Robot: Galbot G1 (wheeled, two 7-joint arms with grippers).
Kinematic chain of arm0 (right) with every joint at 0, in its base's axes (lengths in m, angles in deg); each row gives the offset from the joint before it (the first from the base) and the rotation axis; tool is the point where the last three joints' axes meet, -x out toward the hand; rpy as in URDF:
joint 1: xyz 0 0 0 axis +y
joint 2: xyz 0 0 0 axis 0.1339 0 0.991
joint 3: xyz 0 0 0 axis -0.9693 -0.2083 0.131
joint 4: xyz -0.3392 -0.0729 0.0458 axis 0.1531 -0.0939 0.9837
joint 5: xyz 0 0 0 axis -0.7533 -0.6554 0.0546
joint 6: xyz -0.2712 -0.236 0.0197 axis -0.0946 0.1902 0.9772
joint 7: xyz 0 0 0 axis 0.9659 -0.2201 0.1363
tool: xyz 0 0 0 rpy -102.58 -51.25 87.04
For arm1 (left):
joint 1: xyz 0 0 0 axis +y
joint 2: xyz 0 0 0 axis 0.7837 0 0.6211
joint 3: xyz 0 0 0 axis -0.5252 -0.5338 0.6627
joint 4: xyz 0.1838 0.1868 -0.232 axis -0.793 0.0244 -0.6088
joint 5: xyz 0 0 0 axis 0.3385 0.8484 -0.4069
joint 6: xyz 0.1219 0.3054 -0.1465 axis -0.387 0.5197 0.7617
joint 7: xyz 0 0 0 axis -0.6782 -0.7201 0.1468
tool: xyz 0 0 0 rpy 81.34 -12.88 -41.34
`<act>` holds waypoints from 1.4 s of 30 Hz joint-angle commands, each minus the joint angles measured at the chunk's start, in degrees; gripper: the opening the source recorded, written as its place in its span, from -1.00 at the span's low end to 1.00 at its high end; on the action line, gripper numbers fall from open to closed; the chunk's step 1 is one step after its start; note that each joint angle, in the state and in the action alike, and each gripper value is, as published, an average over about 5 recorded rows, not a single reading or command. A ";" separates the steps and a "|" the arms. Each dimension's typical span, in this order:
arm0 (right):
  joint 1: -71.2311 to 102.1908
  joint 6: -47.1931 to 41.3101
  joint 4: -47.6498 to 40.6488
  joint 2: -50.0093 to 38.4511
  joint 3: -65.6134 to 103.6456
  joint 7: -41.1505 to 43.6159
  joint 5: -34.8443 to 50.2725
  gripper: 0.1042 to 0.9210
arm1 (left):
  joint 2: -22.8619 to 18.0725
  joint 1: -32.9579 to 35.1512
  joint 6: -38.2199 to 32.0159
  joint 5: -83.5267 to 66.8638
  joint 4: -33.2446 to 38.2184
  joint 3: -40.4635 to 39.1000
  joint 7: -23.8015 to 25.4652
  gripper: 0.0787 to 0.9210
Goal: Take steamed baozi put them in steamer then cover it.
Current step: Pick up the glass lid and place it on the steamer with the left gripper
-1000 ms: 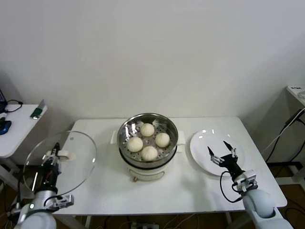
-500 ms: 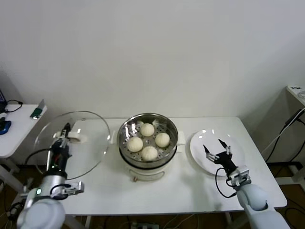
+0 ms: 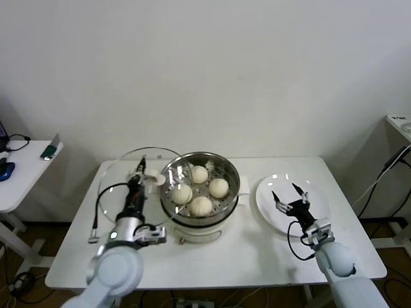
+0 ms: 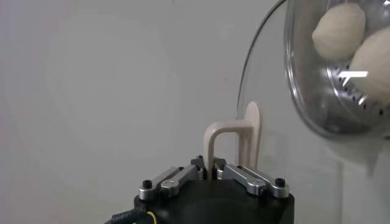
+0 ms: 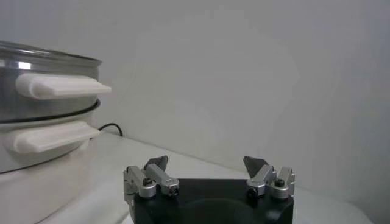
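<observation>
Several cream-white baozi (image 3: 200, 205) lie in the shiny steel steamer (image 3: 226, 165) on its white pot base, mid-table. My left gripper (image 3: 139, 176) is shut on the cream bar handle (image 4: 226, 142) of the clear glass cover (image 3: 122, 186), held tilted just left of the steamer with its edge overlapping the steamer's left rim. In the left wrist view the steamer (image 4: 317, 115) and two baozi (image 4: 339, 31) show beyond the glass. My right gripper (image 3: 288, 196) is open and empty above the white plate (image 3: 318, 212); it also shows in the right wrist view (image 5: 207, 165).
The steamer's white side handles (image 5: 61, 85) show in the right wrist view. A side table (image 3: 19, 179) with small items stands at far left. Another surface edge (image 3: 401, 122) is at far right.
My left gripper has carried the glass cover rightward from the table's left edge to the steamer's left rim. My right gripper has shifted slightly left and back over the plate.
</observation>
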 commanded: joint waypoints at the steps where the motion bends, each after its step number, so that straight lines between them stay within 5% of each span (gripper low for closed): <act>1: -0.70 0.11 -0.73 0.26 -0.04 -0.06 -0.99 0.76 | -13.93 -13.65 6.35 7.86 -8.43 -12.60 9.60 -0.82; 19: 0.61 1.05 -1.24 0.24 2.15 0.60 -1.87 0.76 | -22.18 -16.59 7.87 9.54 -16.84 -15.87 8.11 -0.82; 42: 0.52 1.73 -2.13 0.70 2.40 1.48 -3.12 0.76 | -22.12 -18.69 7.80 10.73 -24.07 -15.42 8.90 -0.82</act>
